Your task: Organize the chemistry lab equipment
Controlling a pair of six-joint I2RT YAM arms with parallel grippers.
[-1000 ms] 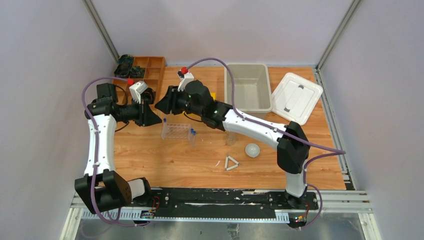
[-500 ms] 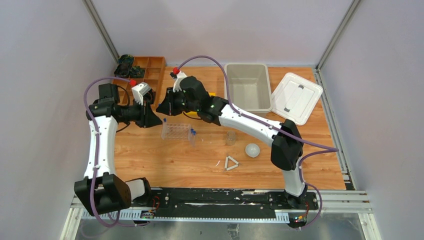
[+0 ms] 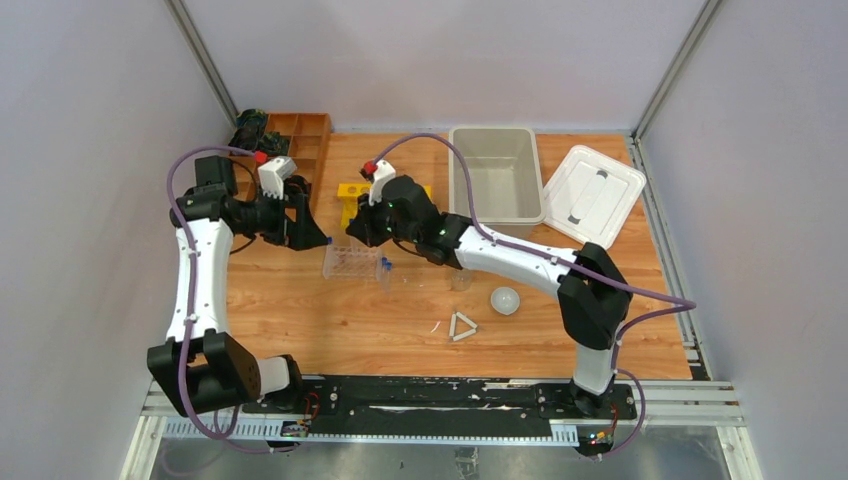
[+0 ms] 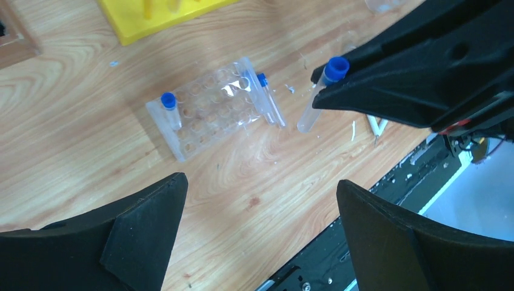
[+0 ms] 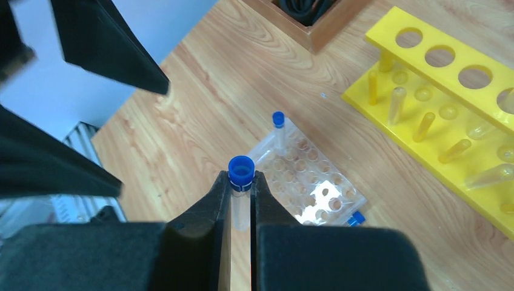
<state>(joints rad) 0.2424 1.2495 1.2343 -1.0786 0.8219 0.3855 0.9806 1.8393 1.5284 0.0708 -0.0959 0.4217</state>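
My right gripper [image 5: 241, 179] is shut on a clear tube with a blue cap [image 5: 240, 167], which it holds upright in the air above the table, near the clear plastic tube rack [image 5: 309, 177]. In the left wrist view the same tube [image 4: 320, 92] hangs from the right gripper's black fingers. One capped tube [image 4: 170, 108] stands in a corner of the rack [image 4: 212, 110], and another [image 4: 267, 100] lies against its far side. My left gripper [image 4: 260, 180] is open with nothing in it, left of the rack [image 3: 352, 262]. The beaker [image 3: 461, 277], white dish [image 3: 505, 300] and white triangle [image 3: 462, 326] sit to the right.
A yellow rack [image 3: 358, 195] stands behind the clear one. The wooden compartment tray [image 3: 300, 140] with black objects is at the back left. A grey bin [image 3: 495, 175] and its white lid [image 3: 592, 195] lie at the back right.
The two grippers met a second ago. The left one has opened and drawn back to the left. The right one has closed on the tube and carried it toward the clear rack.
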